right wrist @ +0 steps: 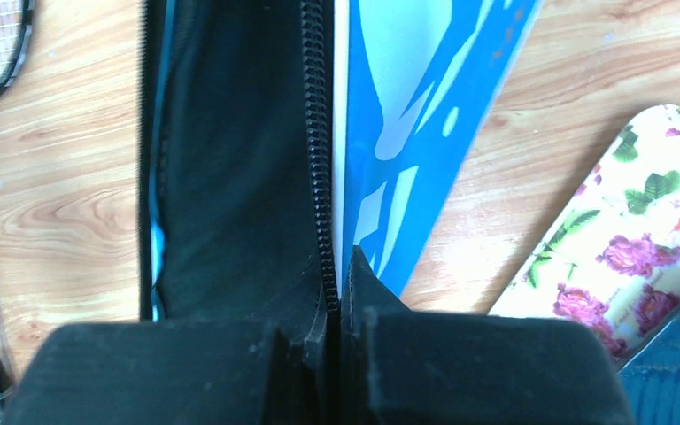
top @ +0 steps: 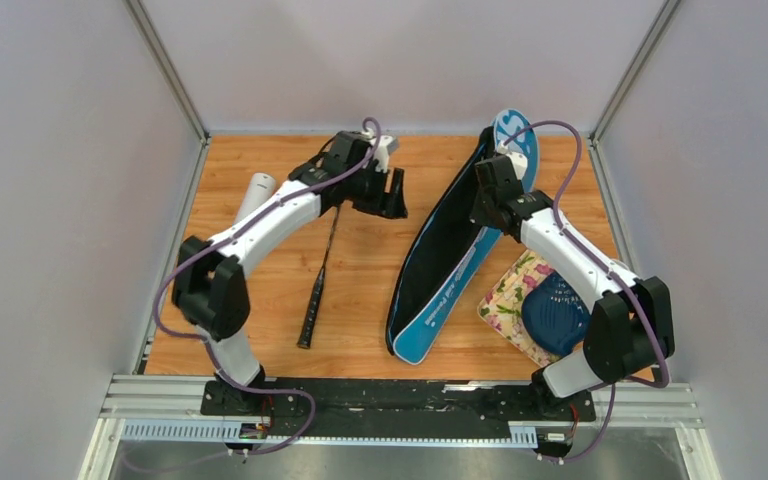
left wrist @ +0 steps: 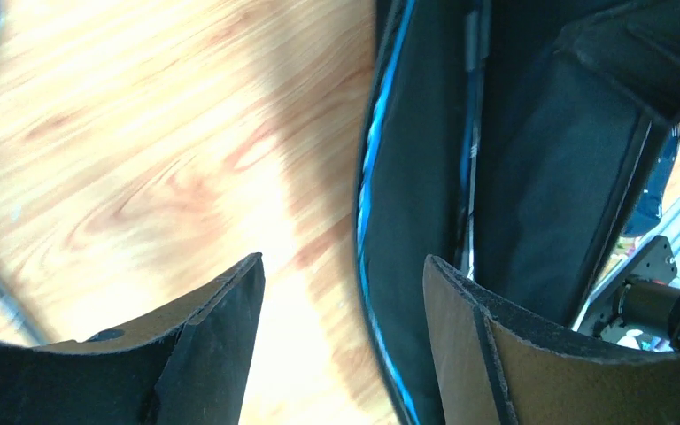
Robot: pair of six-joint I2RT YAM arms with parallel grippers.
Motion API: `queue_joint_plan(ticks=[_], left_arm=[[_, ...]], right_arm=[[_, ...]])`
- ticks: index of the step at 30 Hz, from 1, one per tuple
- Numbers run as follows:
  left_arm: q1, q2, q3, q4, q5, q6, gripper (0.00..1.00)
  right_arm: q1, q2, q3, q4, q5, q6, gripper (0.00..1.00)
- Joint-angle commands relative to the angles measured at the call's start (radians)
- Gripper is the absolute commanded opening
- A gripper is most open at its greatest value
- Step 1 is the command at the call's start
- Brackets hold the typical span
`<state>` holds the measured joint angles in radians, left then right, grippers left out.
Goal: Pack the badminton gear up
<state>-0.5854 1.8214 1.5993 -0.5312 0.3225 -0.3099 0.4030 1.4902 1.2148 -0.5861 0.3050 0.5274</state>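
Observation:
The blue "SPORT" cover (top: 460, 285) lies open at mid-table, its black inside facing up. My right gripper (top: 487, 205) is shut on the cover's zipper edge (right wrist: 322, 177), seen close in the right wrist view (right wrist: 341, 266). My left gripper (top: 392, 195) is open and empty, hovering left of the cover's far end; in the left wrist view (left wrist: 343, 266) wood and the cover's rim (left wrist: 381, 177) show between its fingers. One black racket (top: 322, 270) lies on the table left of the cover. A thin shaft (left wrist: 469, 133) shows inside the cover. The white tube (top: 255, 192) lies far left. No shuttlecocks are in view.
A floral cloth (top: 508, 290) lies right of the cover under my right arm, with a dark blue shell-shaped object (top: 555, 312) on it. Grey walls close the table on three sides. Bare wood (top: 360, 300) lies between the racket and the cover.

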Motion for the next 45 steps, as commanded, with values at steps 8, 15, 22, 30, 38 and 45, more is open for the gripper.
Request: queue_joint_plan(ticks=[8, 15, 22, 30, 38, 45], left_arm=[[0.153, -0.283, -0.386, -0.027, -0.27, 0.035, 0.68], [0.18, -0.159, -0.466, 0.005, -0.494, 0.014, 0.66], [0.185, -0.018, -0.447, 0.01, -0.507, 0.014, 0.57], [0.179, 0.036, -0.438, 0.074, -0.516, 0.0, 0.41], [0.177, 0.131, -0.351, -0.055, -0.438, 0.041, 0.08], [0.177, -0.058, -0.441, 0.019, -0.479, 0.081, 0.0]], right_arm=[[-0.047, -0.038, -0.024, 0.134, -0.043, -0.081, 0.0], [-0.073, -0.053, -0.044, 0.186, -0.19, -0.159, 0.0], [-0.075, -0.064, -0.052, 0.203, -0.219, -0.176, 0.0], [-0.075, -0.053, -0.055, 0.212, -0.234, -0.167, 0.0], [-0.076, -0.053, -0.054, 0.215, -0.239, -0.168, 0.0], [-0.075, -0.035, -0.052, 0.216, -0.245, -0.165, 0.0]])
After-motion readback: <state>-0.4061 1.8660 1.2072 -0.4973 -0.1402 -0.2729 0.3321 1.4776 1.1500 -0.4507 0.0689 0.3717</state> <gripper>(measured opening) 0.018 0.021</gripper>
